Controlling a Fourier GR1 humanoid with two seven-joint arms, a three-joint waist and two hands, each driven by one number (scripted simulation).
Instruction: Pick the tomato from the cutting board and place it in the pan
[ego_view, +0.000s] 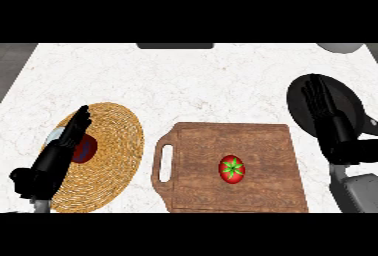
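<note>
A red tomato (232, 169) with a green star-shaped stem lies on the brown wooden cutting board (258, 140), a little right of the board's middle. The dark pan (301, 100) sits at the counter's right side, largely covered by my right hand (325, 107). That hand is open, fingers straight and pointing away from me, up and to the right of the tomato and apart from it. My left hand (70, 137) is open too, resting with straight fingers over the woven mat at the left.
A round woven straw mat (111, 155) lies at the left, with a red and blue object (87, 148) on it partly hidden by my left hand. The board's handle slot (165, 162) faces left. A dark object (175, 45) and a grey one (339, 47) sit at the far edge.
</note>
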